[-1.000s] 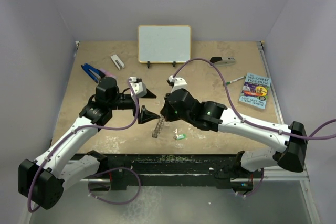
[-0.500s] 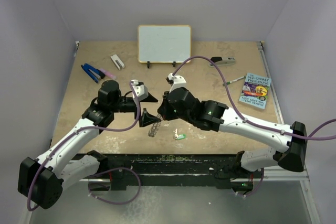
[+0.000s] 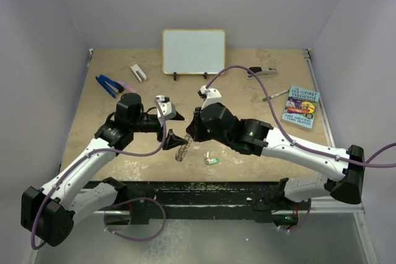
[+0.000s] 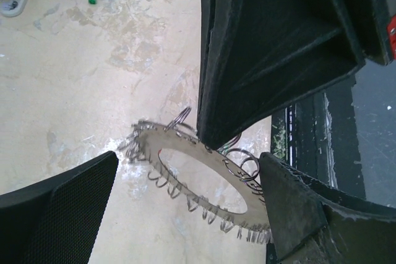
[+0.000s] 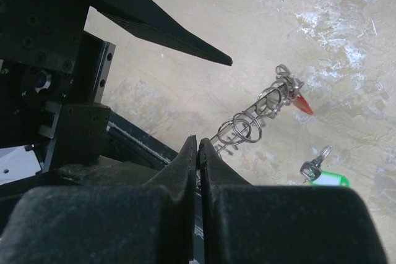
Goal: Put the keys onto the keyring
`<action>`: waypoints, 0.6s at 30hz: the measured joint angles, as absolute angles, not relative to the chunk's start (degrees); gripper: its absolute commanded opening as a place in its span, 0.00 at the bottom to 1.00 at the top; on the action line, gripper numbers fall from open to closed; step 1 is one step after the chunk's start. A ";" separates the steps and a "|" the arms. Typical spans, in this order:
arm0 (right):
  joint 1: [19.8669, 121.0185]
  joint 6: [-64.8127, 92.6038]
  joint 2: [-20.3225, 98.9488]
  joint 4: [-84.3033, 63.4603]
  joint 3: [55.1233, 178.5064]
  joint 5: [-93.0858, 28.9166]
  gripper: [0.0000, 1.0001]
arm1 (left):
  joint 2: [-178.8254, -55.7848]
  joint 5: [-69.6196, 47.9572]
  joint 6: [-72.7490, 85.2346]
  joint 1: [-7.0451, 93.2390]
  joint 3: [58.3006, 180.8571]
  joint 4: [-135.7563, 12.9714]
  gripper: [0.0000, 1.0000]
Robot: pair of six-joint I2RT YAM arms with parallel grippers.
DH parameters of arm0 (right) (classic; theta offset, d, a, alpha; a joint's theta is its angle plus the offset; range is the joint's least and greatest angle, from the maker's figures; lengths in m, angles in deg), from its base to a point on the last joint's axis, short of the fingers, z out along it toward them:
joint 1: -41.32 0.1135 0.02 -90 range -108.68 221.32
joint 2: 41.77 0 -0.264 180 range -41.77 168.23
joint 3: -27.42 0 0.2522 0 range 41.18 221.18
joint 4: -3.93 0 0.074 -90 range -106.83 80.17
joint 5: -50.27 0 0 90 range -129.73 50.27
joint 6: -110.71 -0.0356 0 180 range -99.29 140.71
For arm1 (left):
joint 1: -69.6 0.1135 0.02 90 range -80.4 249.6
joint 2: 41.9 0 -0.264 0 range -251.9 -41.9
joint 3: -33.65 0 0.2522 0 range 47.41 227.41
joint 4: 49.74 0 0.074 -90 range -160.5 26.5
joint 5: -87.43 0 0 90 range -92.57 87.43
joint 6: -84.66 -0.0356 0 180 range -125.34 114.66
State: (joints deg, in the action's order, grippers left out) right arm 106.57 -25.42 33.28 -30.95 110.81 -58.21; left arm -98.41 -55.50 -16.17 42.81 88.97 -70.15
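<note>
The keyring, a flat silver ring fringed with small loops, hangs tilted well above the table. My right gripper is shut on its rim. From above the keyring shows edge-on below that gripper. My left gripper is open, and its fingers straddle the ring without closing on it. A red-headed key sits at the ring's far end; whether it is hooked on I cannot tell. The green-headed key lies loose on the table, right of the ring.
A whiteboard stands at the back. A book, a green-capped pen and a stapler lie at the right. Blue pliers and a small white piece lie at the back left. The black front rail runs below the ring.
My left gripper has edged closer to the ring, still open. The right gripper and the ring have risen slightly.
</note>
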 measured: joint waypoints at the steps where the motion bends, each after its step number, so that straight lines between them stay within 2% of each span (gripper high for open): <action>1: 106.57 -25.42 32.93 -30.97 110.78 -58.21 0.00 | -98.41 -55.21 -17.19 42.81 89.67 -71.48 0.98; 12: 106.57 -25.70 31.66 -31.08 110.39 -58.38 0.00 | -98.48 -54.25 -21.65 42.79 94.33 -77.87 0.98; 18: 106.57 -26.38 31.66 -32.94 110.35 -58.77 0.00 | -99.28 -55.69 -19.29 42.79 98.28 -76.73 0.98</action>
